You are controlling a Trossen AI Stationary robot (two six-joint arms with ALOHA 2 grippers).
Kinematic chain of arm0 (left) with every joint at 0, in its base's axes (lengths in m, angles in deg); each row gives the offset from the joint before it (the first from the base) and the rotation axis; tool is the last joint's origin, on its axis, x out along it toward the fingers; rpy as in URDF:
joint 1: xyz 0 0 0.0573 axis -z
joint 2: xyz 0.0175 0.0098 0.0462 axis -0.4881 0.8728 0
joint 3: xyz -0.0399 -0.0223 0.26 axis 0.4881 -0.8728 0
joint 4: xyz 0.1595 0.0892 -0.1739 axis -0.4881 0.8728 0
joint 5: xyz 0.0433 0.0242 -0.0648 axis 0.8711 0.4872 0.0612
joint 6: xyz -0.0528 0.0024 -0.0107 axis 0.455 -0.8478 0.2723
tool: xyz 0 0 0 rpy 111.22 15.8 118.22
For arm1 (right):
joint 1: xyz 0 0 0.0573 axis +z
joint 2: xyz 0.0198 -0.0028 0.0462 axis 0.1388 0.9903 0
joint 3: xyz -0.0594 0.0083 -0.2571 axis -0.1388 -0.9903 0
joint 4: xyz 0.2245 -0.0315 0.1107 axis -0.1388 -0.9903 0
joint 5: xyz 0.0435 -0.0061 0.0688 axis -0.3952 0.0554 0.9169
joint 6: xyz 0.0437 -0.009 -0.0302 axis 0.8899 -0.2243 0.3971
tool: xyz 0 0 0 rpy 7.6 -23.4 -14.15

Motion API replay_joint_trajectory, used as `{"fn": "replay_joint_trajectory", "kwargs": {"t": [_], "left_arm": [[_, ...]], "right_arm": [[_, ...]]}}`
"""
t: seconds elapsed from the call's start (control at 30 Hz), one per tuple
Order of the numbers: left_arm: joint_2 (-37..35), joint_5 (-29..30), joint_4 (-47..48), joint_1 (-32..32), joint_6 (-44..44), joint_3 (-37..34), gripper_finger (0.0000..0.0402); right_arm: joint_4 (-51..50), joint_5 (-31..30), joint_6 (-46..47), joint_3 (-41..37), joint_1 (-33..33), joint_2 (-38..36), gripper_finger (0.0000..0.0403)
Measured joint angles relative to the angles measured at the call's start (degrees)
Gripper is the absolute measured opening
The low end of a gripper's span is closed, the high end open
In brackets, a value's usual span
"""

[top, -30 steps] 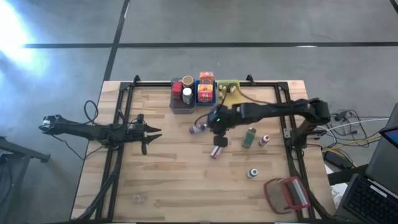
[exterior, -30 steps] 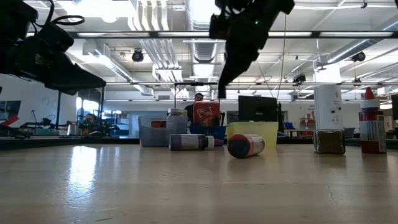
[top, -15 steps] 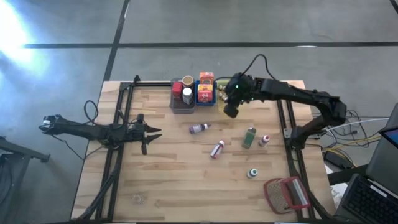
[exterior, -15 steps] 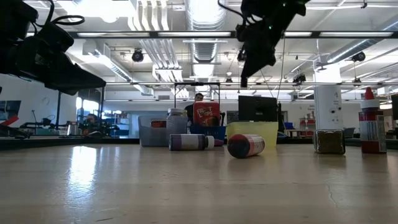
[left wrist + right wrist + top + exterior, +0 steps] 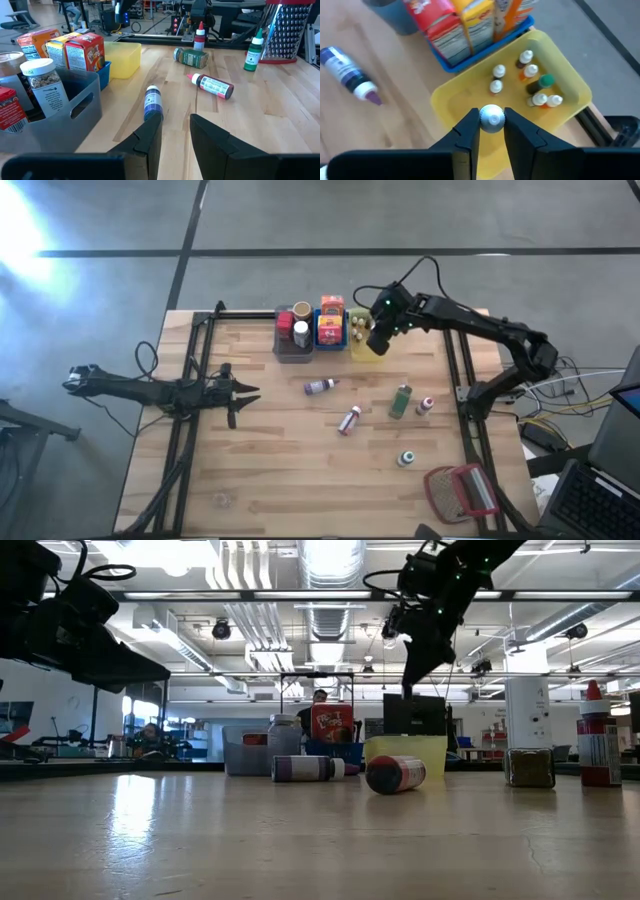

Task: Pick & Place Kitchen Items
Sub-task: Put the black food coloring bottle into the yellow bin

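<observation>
The right gripper [image 5: 491,131] pinches a white-capped bottle [image 5: 492,118] above the yellow bin [image 5: 570,82]; lower it toward the bare floor directly below, away from the standing bottles beyond, before letting go.

The desk [image 5: 280,470] is shown as pale planked wood with a smooth, faintly reflective finish. The yellow bin [image 5: 570,85] and grey bin [image 5: 70,125] appear as matt plastic. Glossy printed card is seen on the boxes [image 5: 82,50]. The fingers [image 5: 465,135] are rendered in matt black plastic.
</observation>
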Motion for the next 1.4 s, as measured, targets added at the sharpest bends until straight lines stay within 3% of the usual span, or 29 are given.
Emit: {"fn": "replay_joint_trajectory", "kwargs": {"t": [0.23, 1.0, 1.4], "left_arm": [[0.0, 0.0, 0.0, 0.0, 0.0, 0.0, 0.0108], [0.0, 0.0, 0.0, 0.0, 0.0, 0.0, 0.0108], [0.0, 0.0, 0.0, 0.0, 0.0, 0.0, 0.0108]], "right_arm": [[3.7, 0.0, -0.2, -1.2, -2.7, 0.2, 0.0086], [19.3, 3.7, 2.0, -11.0, -6.2, 0.3, 0.0069], [21.1, 4.1, 1.9, -8.1, -6.1, 9.9, 0.0073]]}}
